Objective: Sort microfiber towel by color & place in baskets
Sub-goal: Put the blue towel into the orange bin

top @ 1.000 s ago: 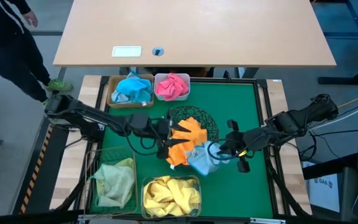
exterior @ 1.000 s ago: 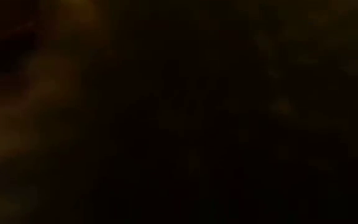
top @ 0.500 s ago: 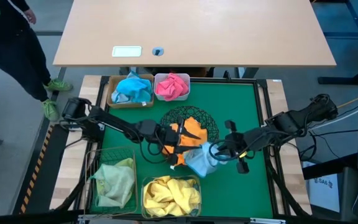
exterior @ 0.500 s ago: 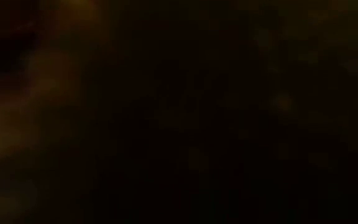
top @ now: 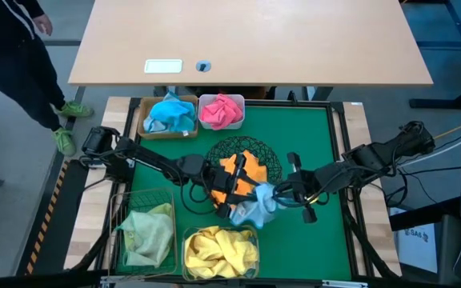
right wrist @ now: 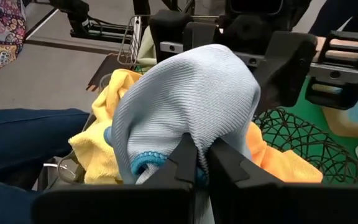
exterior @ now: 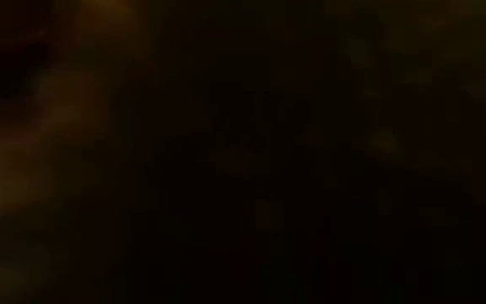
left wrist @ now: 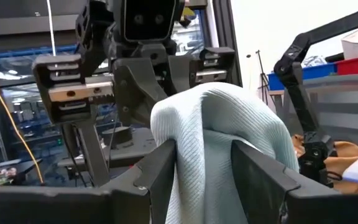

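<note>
A light blue towel (top: 254, 206) is bunched between both grippers, just near of the round black wire bowl (top: 250, 158), which holds an orange towel (top: 242, 168). My left gripper (top: 232, 200) reaches in from the left and is part open, with the blue towel (left wrist: 210, 124) between its fingers. My right gripper (top: 277, 194) faces it from the right and is shut on the same towel (right wrist: 185, 93). The low view is dark. My left gripper has a hump of the light blue towel between its two part-open fingers (left wrist: 160, 168), coming level from the table's left. The cloth (left wrist: 204, 180) fills the gap and bulges up above the fingertips. My right gripper pinches a fold near the towel's darker blue hem (right wrist: 143, 163) between its shut fingers (right wrist: 185, 163), coming slanted down from the table's right. The cloth mounds up over the fingertips toward the left gripper.
The tan square tray (top: 144, 128) holds blue towels and the white tub (top: 202, 102) a pink one, at the far edge. The green wire basket (top: 130, 202) holds a pale green towel and the clear box (top: 189, 237) yellow ones, at the near edge. A person (top: 10, 56) stands far left.
My left gripper moved right and toward the near edge and now has the light blue towel between its fingers. The orange towel lies as it did before. The blue towel bunched up between the grippers.
</note>
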